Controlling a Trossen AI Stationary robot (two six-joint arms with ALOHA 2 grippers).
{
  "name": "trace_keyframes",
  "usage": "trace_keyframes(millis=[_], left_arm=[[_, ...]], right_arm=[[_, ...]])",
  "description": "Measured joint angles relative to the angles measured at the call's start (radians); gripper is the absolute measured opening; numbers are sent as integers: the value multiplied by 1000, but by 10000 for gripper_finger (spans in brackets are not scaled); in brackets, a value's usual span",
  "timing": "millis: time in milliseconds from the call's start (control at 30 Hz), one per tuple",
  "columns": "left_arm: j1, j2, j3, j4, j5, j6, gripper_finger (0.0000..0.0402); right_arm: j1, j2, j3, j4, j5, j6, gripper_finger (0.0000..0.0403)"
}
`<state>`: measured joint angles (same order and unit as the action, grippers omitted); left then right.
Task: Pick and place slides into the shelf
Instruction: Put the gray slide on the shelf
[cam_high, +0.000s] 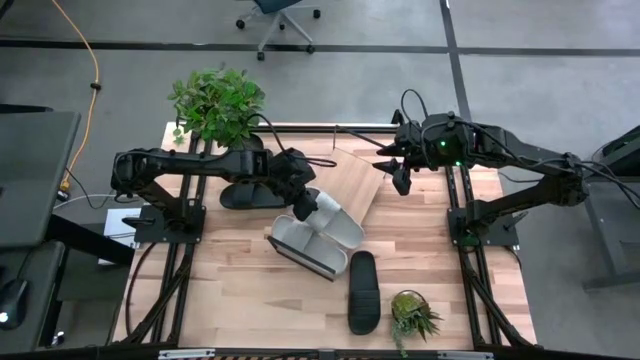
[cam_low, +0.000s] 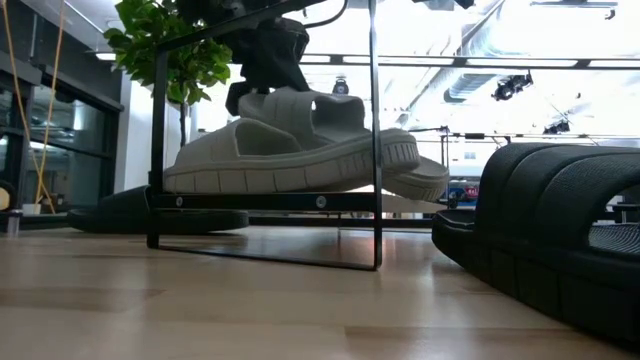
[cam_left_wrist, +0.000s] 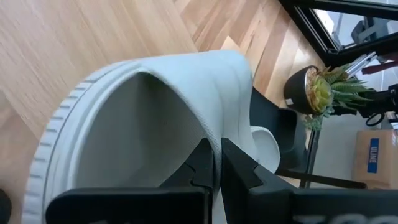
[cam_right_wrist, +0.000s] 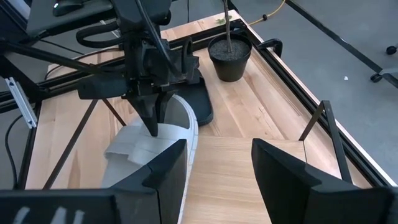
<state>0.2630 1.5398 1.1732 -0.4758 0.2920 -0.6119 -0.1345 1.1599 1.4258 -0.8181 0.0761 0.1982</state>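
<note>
Slides: two pale grey-green slides side by side on the shelf, two black slides on the table, one near a small plant, one near the leafy plant | Axis: pale pair lies diagonally; black one near the small plant runs front-to-back | Left gripper: pinching a pale strap | Right gripper: spread, above shelf's far end
</note>
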Motion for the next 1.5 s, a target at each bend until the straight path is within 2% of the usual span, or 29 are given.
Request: trace_keyframes(millis=[300, 700, 1200, 1500], left_arm=[[34, 0, 0, -5, 24, -1, 1], [38, 78, 2, -11, 94, -14, 1], [91, 84, 1, -98, 84, -24, 1], [91, 80, -69, -46, 99, -49, 1]], right_arm=[[0, 0, 0, 0, 0, 4, 172], [0, 0, 0, 0, 0, 7, 172], [0, 0, 0, -2, 0, 11, 172], [0, 0, 0, -3, 1, 6, 172]])
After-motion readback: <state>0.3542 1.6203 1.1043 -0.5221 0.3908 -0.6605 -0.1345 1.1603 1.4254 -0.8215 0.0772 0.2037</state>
